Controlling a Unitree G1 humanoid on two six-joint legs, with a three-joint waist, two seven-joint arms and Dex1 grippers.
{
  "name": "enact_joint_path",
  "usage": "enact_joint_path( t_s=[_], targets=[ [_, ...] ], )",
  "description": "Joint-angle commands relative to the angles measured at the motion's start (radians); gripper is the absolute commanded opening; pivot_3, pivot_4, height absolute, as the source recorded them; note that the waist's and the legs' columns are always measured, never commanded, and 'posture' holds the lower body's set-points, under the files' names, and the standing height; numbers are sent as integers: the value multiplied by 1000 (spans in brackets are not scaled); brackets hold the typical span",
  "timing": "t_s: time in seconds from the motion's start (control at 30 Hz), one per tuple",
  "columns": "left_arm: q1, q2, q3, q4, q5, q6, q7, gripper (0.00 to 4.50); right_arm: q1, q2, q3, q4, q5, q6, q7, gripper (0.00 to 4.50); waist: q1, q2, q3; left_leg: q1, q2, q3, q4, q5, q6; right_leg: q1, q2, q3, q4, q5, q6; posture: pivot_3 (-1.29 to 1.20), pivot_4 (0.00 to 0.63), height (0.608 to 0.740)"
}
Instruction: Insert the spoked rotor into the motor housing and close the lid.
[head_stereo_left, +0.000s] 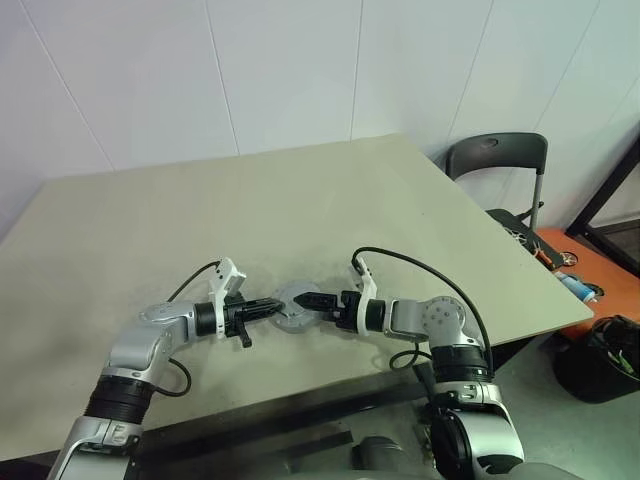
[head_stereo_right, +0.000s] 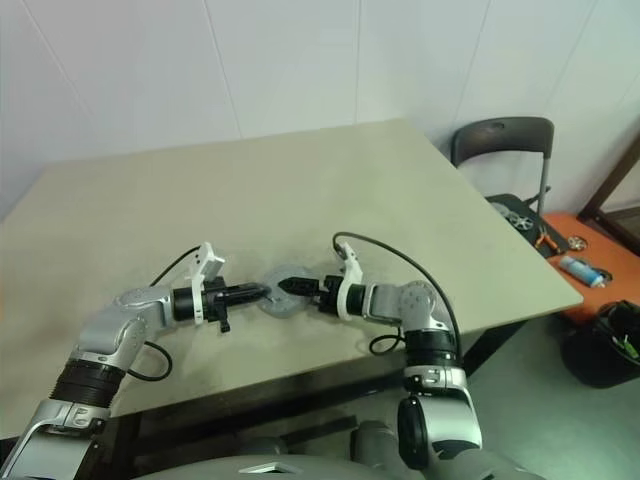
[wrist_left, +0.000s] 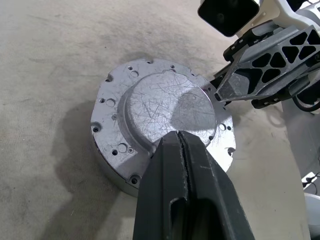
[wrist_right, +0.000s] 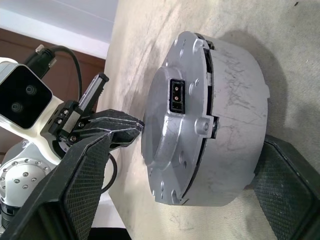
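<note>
1. Left eye view: near the lower centre of the frame, on the beige table (head_stereo_left: 400, 210), sits the assembled motor housing (head_stereo_left: 293, 309), with the lid on top. From the left reaches the left gripper (head_stereo_left: 277, 307), fingers pressed together, tip at the housing's left edge. From the right comes the right gripper (head_stereo_left: 308, 300), fingers spread apart, over the housing. In the upper right stands a dark chair (head_stereo_left: 497, 158).
2. Left wrist view: centre frame shows the lid (wrist_left: 167, 107), round, scratched and silver, ringed with screw holes. Closed black fingers (wrist_left: 187, 185) touch its near edge; right gripper in the upper right.
3. Right wrist view: housing seen edge-on between 2 wide-set textured fingers (wrist_right: 82, 182), not clamped on it.
</note>
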Motion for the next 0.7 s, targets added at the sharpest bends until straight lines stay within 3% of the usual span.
enact_joint_path(
  t_s=[0.03,0.2,0.7],
  targets=[
    [2,3,-27,9,28,11,2,0,11,-16,-12,-22,-12,-26,-20,3732,4,0,0,0,0,0,0,0,0,0,0,0,0,0,0,0,0,740],
    [6,6,-19,2,24,18,8,0,9,-17,-3,-18,-5,-23,-25,2165,9,2,1,-3,0,0,-1,0,0,-3,0,0,-1,0,0,0,0,740],
    [10,0,26,-33,-8,62,49,0,5,33,-62,66,14,-47,-67,2128,7,3,1,-3,0,0,-1,0,0,-3,0,0,0,0,0,0,0,740]
  ],
)
